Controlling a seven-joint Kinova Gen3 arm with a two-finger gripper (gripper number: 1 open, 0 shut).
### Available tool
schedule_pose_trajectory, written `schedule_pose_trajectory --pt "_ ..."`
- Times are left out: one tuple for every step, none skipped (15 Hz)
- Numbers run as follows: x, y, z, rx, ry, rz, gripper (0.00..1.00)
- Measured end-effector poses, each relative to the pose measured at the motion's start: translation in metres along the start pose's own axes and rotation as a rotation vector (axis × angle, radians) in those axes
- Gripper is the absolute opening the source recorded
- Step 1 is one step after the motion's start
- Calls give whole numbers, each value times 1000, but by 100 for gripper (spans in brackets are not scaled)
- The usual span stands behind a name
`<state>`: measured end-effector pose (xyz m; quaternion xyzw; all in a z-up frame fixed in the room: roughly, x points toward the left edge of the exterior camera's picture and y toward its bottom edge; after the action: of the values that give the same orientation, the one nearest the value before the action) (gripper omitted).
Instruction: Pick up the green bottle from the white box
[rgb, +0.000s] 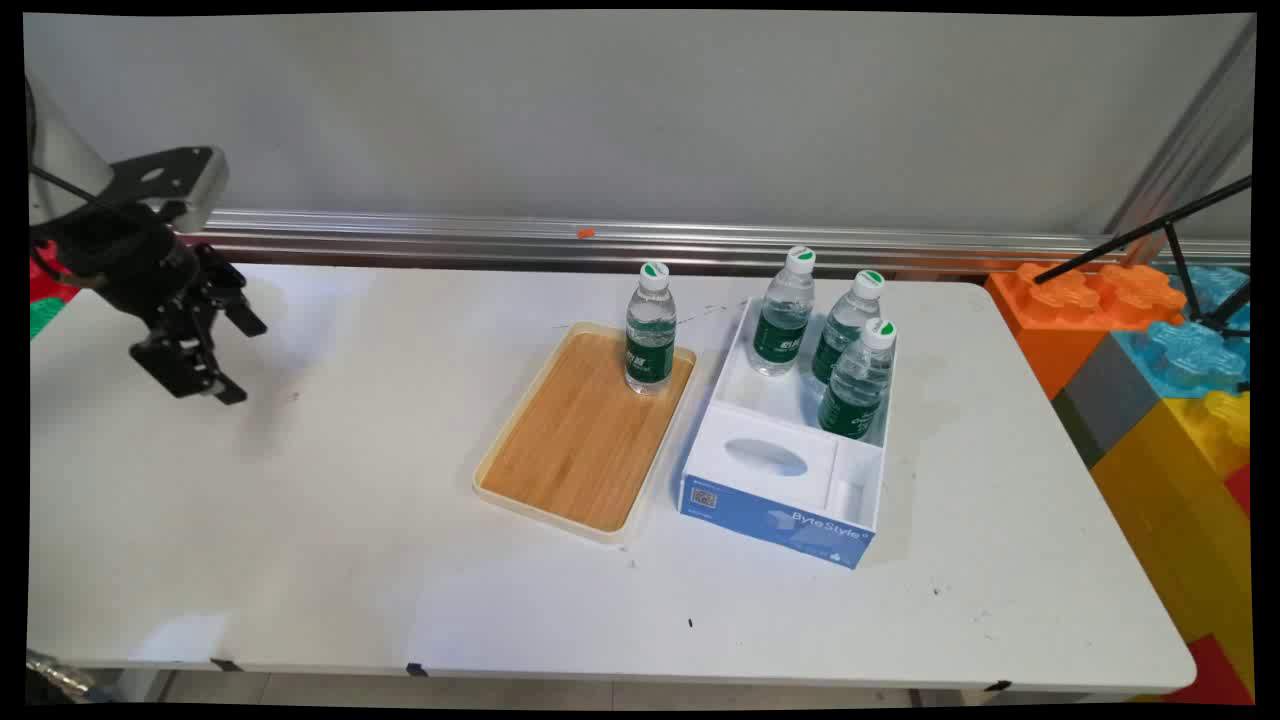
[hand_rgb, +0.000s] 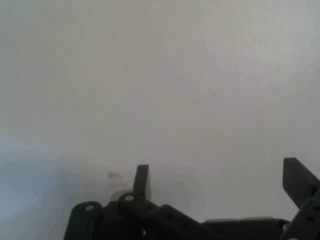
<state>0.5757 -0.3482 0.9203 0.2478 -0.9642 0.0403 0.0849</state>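
Far left of the frame, the gripper (rgb: 232, 355) hangs over bare table (rgb: 300, 520), fingers spread wide and nothing between them. The hand view backs that up: two fingertips (hand_rgb: 142, 181) standing well apart with only white tabletop past them. It's nowhere near the bottles, well off to the left of everything.

Moving toward the middle, there's a wooden tray (rgb: 585, 440) with a cream rim, and one water bottle (rgb: 650, 330) standing upright in its upper right corner. The rest of the tray is bare wood.

Just right of the tray, nearly touching it, sits a white and blue box (rgb: 780, 515). Three more bottles (rgb: 835, 335) with the same green labels stand in its far compartment, grouped close together; the nearest one looks a bit tilted. The near part of the box has an oval cutout and a narrow slot.

So as things lie: one bottle on the tray, three in the box, gripper empty and away from both.

At the far right edge, big orange, blue and yellow blocks (rgb: 1150, 350) sit beside the table.
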Motion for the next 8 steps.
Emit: schedule_pose_trajectory --pt "2 1 5 1 14 -1 100" --pt "5 3 10 2 28 -4 100" --pt "11 4 16 5 45 -8 100" --pt "20 6 21 9 62 -13 100" --pt "29 8 25 14 77 -17 100" --pt "41 10 30 21 95 -25 100" --pt "55 13 33 28 111 -32 100" --pt "68 17 36 33 125 -43 100"
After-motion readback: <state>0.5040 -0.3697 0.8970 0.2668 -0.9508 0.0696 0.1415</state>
